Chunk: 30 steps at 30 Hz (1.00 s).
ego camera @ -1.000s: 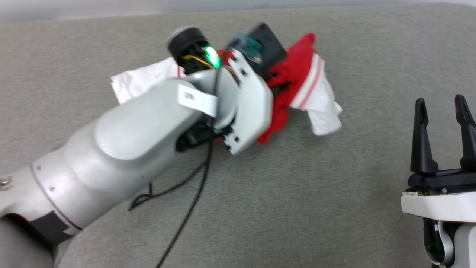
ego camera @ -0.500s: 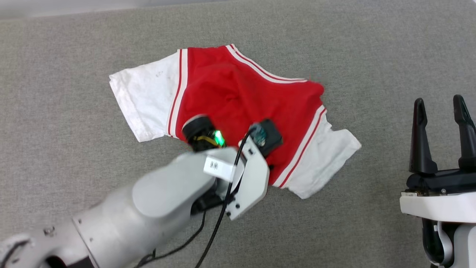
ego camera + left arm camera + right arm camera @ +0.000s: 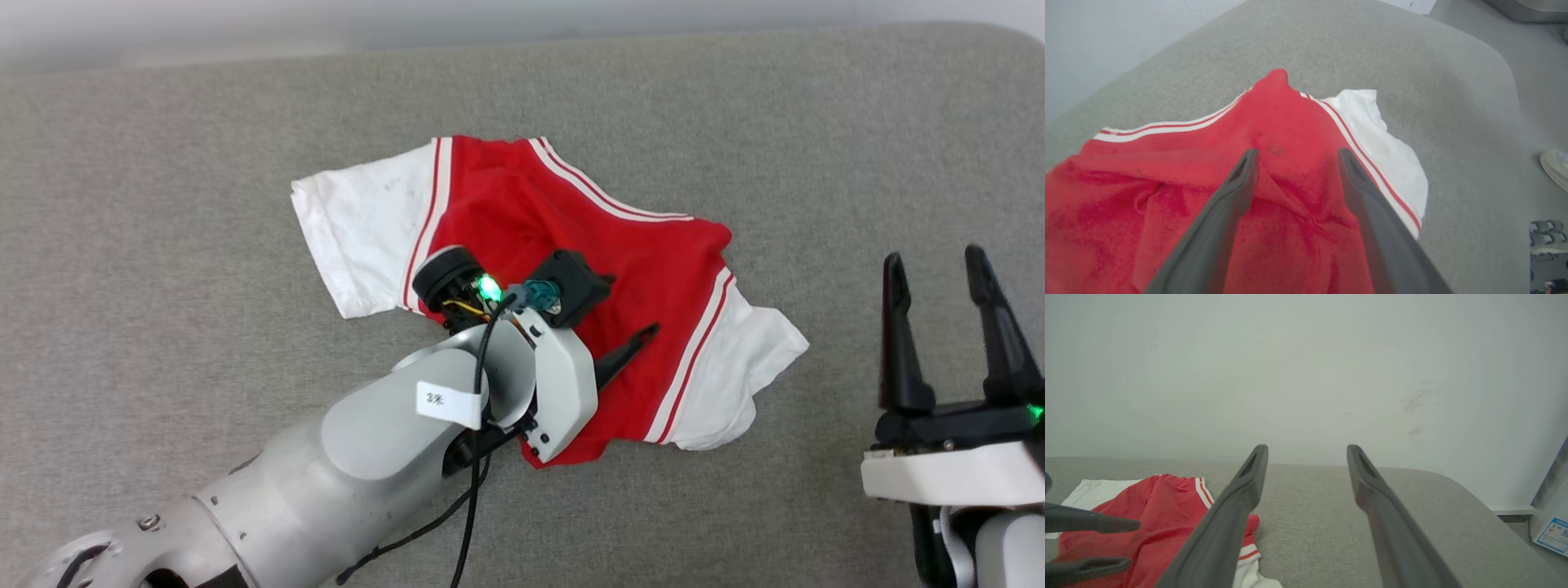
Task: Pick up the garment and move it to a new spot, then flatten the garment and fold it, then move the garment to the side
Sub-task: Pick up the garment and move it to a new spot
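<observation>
The garment (image 3: pixel 571 212), red with white short sleeves and striped trim, lies spread and a little rumpled on the grey padded surface (image 3: pixel 163 204). My left arm reaches over its near part. In the left wrist view the left gripper (image 3: pixel 1297 152) is open just above the red cloth (image 3: pixel 1167 183), with nothing pinched between the jaws. One of its fingers (image 3: pixel 624 351) shows past the wrist in the head view. My right gripper (image 3: pixel 935 257) stands open to the right of the garment, apart from it. In the right wrist view this gripper (image 3: pixel 1307 449) points at the back wall, the garment (image 3: pixel 1155 502) at its lower left.
A pale wall (image 3: pixel 1306 375) rises behind the surface. The surface's rounded corner (image 3: pixel 1494 53) drops off to the floor, where a shoe (image 3: pixel 1555 167) shows. A black cable (image 3: pixel 469 523) hangs from my left forearm. Bare grey padding lies on all sides of the garment.
The left gripper drew the bunched garment out until it lay spread, then opened and let go of it. The head camera has shifted. The right gripper stays open.
</observation>
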### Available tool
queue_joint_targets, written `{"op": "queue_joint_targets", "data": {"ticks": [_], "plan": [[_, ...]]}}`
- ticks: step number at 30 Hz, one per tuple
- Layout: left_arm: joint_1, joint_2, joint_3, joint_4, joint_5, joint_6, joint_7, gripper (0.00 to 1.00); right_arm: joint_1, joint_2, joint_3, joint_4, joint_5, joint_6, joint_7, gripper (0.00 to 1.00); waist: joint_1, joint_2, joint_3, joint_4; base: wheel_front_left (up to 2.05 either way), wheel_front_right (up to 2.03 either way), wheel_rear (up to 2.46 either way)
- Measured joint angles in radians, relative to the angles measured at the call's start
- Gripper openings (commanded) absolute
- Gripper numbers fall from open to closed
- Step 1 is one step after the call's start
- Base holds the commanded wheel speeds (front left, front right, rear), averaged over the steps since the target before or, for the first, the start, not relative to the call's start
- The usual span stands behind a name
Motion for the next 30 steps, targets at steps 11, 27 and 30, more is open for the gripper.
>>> {"op": "queue_joint_targets", "data": {"ticks": [11,27,30], "plan": [[0.105,0.047,0.191,-0.001,0.065,0.26,-0.308,1.0,0.091,0.0,0.013,0.073,-0.007,0.0,0.0,1.0,0.0,0.0,-0.131,0.059,0.0,0.0,0.0],[0.646,0.128,0.736,-0.345,0.37,0.522,-0.313,1.0,0.16,0.0,-0.003,0.142,0.023,0.0,0.0,1.0,0.0,0.0,-0.244,0.136,0.0,0.0,0.0],[0.738,0.107,0.816,-0.377,0.413,0.524,-0.313,1.0,0.168,0.0,-0.003,0.152,0.03,0.0,0.0,1.0,0.0,0.0,-0.259,0.144,0.0,0.0,0.0]]}}
